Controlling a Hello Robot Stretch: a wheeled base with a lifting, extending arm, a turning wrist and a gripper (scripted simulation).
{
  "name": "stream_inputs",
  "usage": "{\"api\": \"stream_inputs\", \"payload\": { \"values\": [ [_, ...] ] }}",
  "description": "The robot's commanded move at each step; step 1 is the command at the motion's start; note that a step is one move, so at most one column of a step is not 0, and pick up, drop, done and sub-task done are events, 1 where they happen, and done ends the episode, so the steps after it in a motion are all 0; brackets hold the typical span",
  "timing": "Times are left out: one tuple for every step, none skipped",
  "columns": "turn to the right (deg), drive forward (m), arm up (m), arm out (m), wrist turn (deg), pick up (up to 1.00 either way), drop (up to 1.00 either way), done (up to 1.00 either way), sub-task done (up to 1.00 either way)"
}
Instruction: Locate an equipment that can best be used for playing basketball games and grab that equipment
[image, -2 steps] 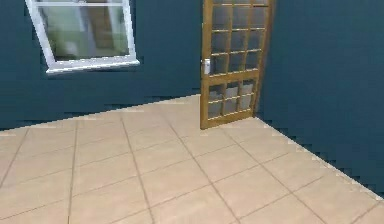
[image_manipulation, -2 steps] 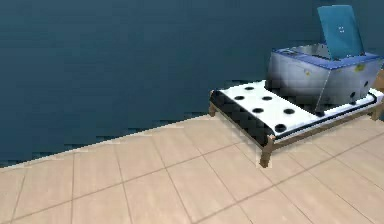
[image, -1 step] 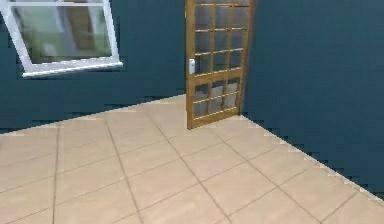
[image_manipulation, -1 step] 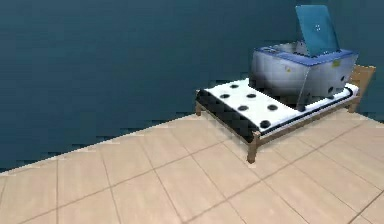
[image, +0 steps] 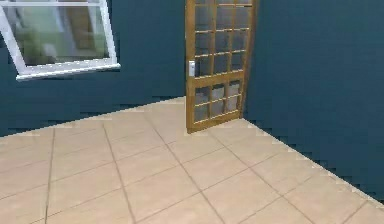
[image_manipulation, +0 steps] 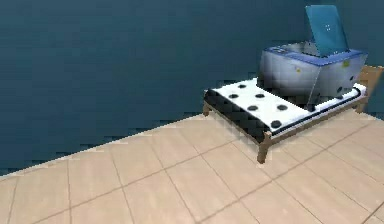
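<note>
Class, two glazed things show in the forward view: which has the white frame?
The window, upper left; the door has a brown wooden frame with many small panes.

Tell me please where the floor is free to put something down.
Free: the tiled floor below the window up to the door; also the tiles between the blue wall and the bed. Crowded: the bed's far end, where a grey box sits.

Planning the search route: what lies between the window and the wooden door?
Only bare dark blue wall, seen in the forward view, between the window and the wooden door, with tiled floor below.
</note>
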Motion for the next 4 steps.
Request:
{"api": "stream_inputs", "payload": {
  "values": [
    [-27.0, 0.0, 0.0, 0.0, 0.0, 0.0, 0.0, 0.0, 0.0],
    [0.0, 1.0, 0.0, 0.0, 0.0, 0.0, 0.0, 0.0, 0.0],
    [-36.0, 0.0, 0.0, 0.0, 0.0, 0.0, 0.0, 0.0, 0.0],
    [0.0, 1.0, 0.0, 0.0, 0.0, 0.0, 0.0, 0.0, 0.0]
  ]
}}
